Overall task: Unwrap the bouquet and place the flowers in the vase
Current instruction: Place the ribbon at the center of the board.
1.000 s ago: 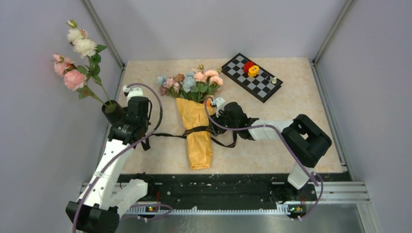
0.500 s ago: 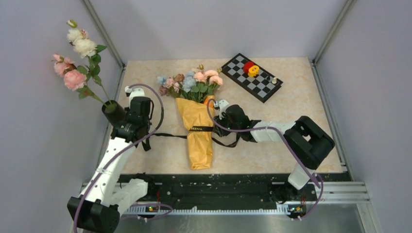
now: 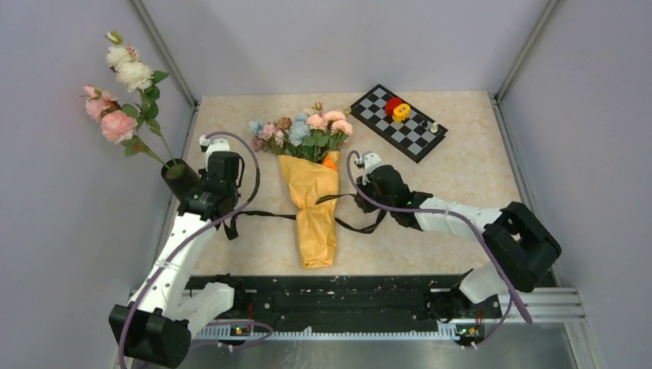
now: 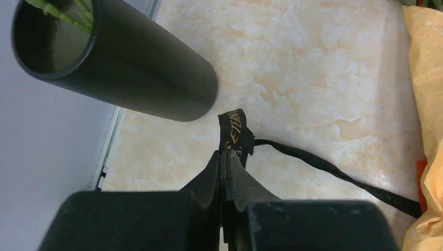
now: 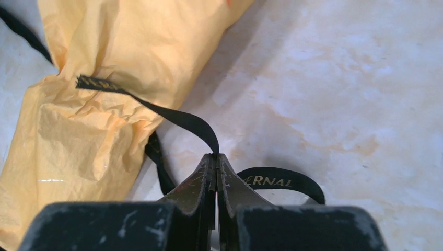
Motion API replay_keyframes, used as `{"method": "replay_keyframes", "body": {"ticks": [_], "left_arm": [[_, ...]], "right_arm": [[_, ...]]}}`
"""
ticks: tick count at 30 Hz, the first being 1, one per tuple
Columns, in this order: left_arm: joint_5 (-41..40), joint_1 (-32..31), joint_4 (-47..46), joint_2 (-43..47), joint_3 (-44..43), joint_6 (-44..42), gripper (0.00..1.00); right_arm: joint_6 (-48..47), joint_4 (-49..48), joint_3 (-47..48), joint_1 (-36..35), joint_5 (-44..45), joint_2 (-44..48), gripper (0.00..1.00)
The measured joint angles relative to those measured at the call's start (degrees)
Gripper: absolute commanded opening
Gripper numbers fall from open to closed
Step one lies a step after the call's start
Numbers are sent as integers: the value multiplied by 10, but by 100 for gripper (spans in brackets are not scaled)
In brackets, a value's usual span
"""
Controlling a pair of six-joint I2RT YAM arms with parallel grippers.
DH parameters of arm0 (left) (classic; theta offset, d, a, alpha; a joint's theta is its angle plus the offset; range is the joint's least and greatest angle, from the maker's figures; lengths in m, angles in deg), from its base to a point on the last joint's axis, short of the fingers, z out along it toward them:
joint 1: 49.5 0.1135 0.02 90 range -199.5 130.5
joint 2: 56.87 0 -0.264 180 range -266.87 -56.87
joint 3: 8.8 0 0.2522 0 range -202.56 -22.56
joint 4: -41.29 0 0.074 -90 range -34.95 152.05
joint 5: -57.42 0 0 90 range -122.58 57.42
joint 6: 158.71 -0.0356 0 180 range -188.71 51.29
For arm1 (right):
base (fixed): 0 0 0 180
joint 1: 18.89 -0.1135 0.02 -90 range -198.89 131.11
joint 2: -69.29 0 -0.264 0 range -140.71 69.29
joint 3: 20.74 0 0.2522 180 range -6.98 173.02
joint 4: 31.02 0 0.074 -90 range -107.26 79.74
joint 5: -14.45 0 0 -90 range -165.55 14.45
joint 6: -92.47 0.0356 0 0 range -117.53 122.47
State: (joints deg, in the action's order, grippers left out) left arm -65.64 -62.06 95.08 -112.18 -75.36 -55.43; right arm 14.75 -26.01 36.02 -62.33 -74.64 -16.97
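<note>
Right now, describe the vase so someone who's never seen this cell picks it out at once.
Start at the beige table and go to its left edge, by the grey wall. There stands the vase, a plain matte black cylinder with tall pink and white roses rising from it. Unlike it, the bouquet lies flat mid-table in orange paper.

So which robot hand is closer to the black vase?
Left. The left gripper is right beside the vase, pinching the ribbon. The right gripper is beyond the bouquet, pinching the ribbon there.
</note>
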Motion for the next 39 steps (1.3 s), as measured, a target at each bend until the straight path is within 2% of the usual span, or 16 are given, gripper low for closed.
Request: {"method": "replay_keyframes", "body": {"ticks": [5,11,18,27,28,29,30,31,32,33,35,36,39], "left_arm": [[22,17,1,-44,-18,0,0],[61,63,-1,-102,-77,0,0],[104,99,-11,-165,-139,-2,0],[109,118,-8,-223,-168,-11,2],[110,119,-8,-227,-168,-12,3],[112,119,-8,-231,-168,-13,5],[112,119,-8,-234,-168,-13,10],[113,119,-8,-238,-167,-15,19],[114,119,-8,-241,-167,-16,28],[116,119,-8,-245,-165,-18,43],[118,119,-5,-250,-163,-23,69],[120,119,-4,-252,-162,-22,78],[127,119,2,-253,-160,-24,97]], "right_arm": [[18,51,2,60,40,48,0],[25,118,21,175,96,99,0],[40,158,61,326,96,120,0],[89,182,74,400,159,120,0],[93,181,71,403,163,120,1],[97,180,67,406,166,120,7],[100,178,62,406,169,119,17],[103,177,57,406,172,117,29],[105,177,50,406,175,111,40],[108,177,48,406,175,109,47],[110,177,41,406,180,102,60],[110,176,38,406,182,99,65],[111,173,26,406,186,96,75]]}}
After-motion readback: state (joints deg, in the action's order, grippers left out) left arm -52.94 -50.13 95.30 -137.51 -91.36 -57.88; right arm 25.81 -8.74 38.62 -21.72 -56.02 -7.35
